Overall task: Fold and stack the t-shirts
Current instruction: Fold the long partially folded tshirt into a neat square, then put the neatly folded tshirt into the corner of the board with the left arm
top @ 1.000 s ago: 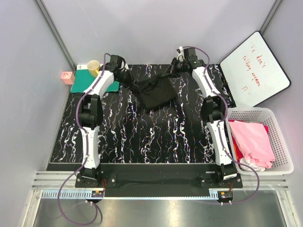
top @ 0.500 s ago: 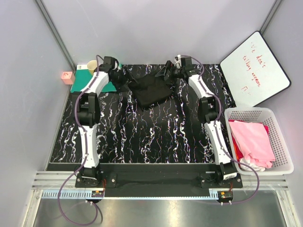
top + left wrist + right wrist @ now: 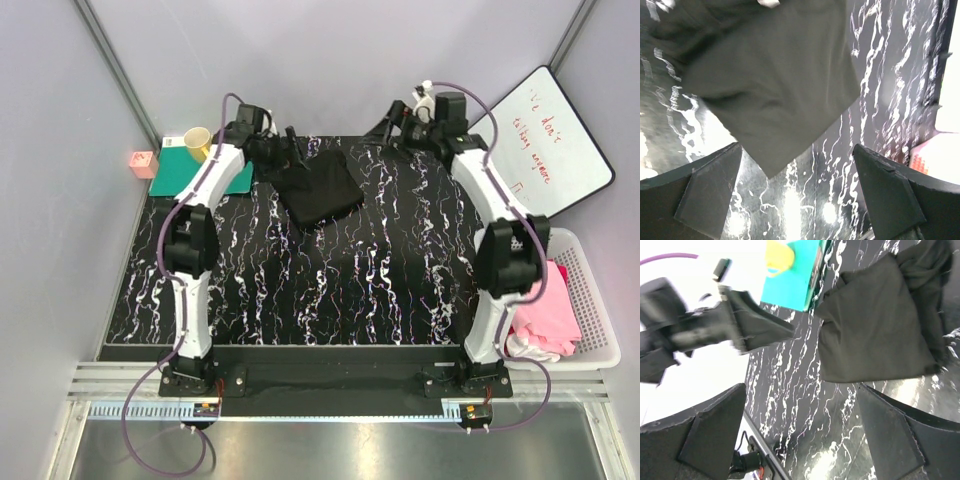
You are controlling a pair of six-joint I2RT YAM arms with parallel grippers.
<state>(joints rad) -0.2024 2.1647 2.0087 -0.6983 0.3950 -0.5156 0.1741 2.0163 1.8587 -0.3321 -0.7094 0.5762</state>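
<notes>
A black t-shirt [image 3: 318, 188] lies folded in a compact slanted shape at the far middle of the marbled table [image 3: 330, 290]. My left gripper [image 3: 287, 148] hovers at its far left edge, open and empty. My right gripper [image 3: 394, 128] is open too, apart from the shirt to its far right. In the left wrist view the black shirt [image 3: 775, 75] fills the top, its corner between the spread jaws of my left gripper [image 3: 795, 148]. The right wrist view shows the black shirt [image 3: 875, 335] beyond my open right gripper [image 3: 801, 386]. Pink t-shirts [image 3: 553, 308] and a white one [image 3: 535, 347] lie in the basket.
A white basket [image 3: 590, 262] stands off the table's right edge. A whiteboard [image 3: 540, 145] leans at the far right. A teal mat [image 3: 180, 172] with a yellow cup [image 3: 197, 140] sits at the far left corner, a small pink box [image 3: 143, 163] beside it.
Both grippers have opened and let go of the black shirt, which now lies flatter and more compact. The right arm has swung away to the far right; the left has drawn back slightly.
</notes>
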